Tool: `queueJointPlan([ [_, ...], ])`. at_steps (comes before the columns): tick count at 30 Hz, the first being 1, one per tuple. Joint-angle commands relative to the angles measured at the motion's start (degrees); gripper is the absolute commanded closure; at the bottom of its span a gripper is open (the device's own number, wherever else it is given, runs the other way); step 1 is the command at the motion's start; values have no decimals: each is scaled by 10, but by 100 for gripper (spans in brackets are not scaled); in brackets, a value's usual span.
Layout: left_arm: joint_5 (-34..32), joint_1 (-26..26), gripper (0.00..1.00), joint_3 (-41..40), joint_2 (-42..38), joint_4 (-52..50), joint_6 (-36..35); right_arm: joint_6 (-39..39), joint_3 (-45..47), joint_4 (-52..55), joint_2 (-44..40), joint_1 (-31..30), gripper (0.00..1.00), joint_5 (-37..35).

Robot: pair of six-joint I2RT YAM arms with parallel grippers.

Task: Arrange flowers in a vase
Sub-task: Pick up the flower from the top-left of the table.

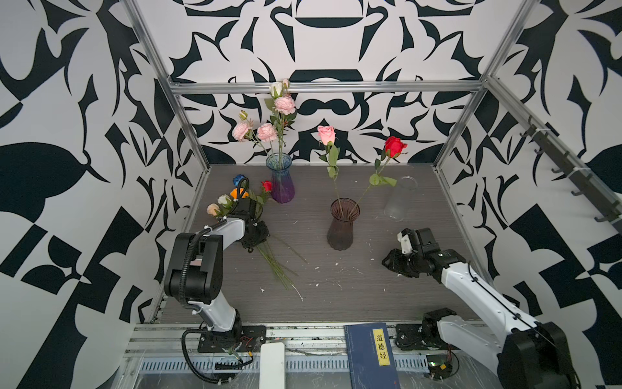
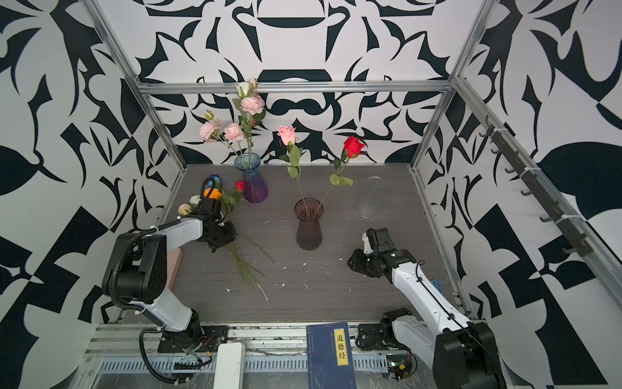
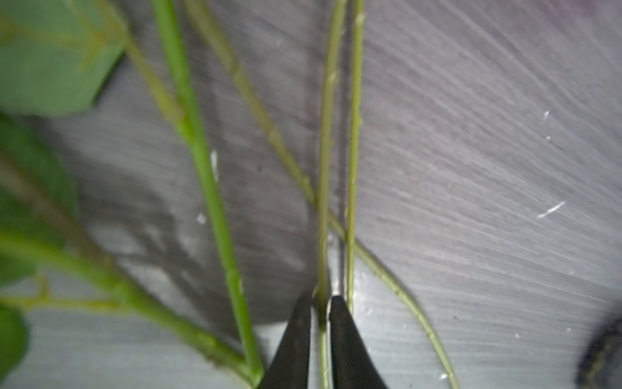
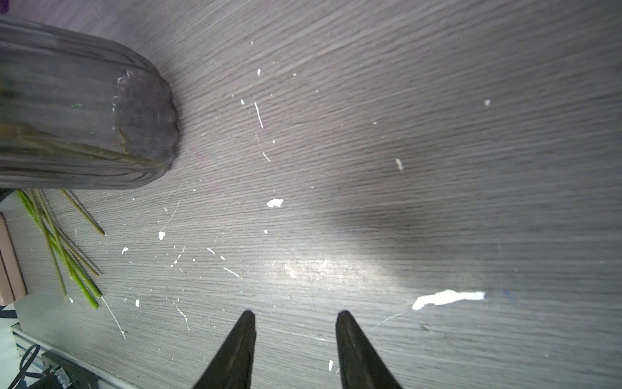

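Legibly — 道德经, yellow label [image 1: 382,348], blue book [image 1: 365,370]

Both top views are evenly lit and sharp, edges bowed. The left wrist view blurs near leaves [image 3: 50,67] (stems [image 3: 208,188] too); glare whitens the bench [image 4: 319,269] in the right wrist view.
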State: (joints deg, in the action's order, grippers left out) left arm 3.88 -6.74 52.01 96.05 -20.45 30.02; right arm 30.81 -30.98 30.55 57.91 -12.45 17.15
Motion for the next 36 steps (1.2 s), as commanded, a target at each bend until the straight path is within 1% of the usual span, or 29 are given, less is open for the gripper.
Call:
queueJointPlan([
  [1, -4, 2, 96, 11, 10, -16, -2, -7, -5, -3, -8, 2, 57, 1],
  [2, -5, 2, 99, 12, 6, -17, -1, -7, -6, -2, -9, 1, 57, 1],
  [3, -5, 2, 100, 13, 0, -18, 1, -7, -5, -2, -10, 2, 57, 0],
  [7, -18, 3, 100, 17, -46, -32, 6, -7, -6, -1, -11, 2, 57, -1],
  [10, -37, 5, 100, -3, -139, -12, 26, -7, -6, 0, -12, 1, 56, -1],
  [13, -77, 5, 100, -20, -263, 2, 53, -6, -4, 0, -15, 1, 57, -2],
  [16, -106, 5, 100, -8, -354, 5, 68, -6, -5, -1, -15, 1, 57, -2],
  [19, -117, 5, 100, 19, -417, 18, 81, -6, -5, -1, -14, 2, 56, -2],
  [23, -114, 2, 100, 36, -477, 90, 118, -6, -6, -1, -18, 2, 57, -1],
  [26, -80, -12, 100, 47, -487, 170, 131, -6, -5, 0, -24, 2, 57, -2],
  [28, -53, -37, 100, 63, -476, 220, 122, -6, -4, 0, -26, 1, 57, -2],
  [30, -40, -91, 100, 88, -448, 269, 83, -6, -4, 0, -27, 1, 57, -2],
  [31, -41, -123, 100, 102, -433, 284, 53, -6, -4, -1, -26, 2, 57, -2],
  [34, -66, -241, 100, 156, -371, 325, -78, -6, -4, -2, -25, 2, 57, -2],
  [35, -81, -277, 100, 178, -348, 332, -114, -6, -3, -2, -25, 2, 57, -2],
  [36, -89, -303, 100, 201, -321, 333, -137, -6, -5, -2, -25, 2, 57, -2],
])
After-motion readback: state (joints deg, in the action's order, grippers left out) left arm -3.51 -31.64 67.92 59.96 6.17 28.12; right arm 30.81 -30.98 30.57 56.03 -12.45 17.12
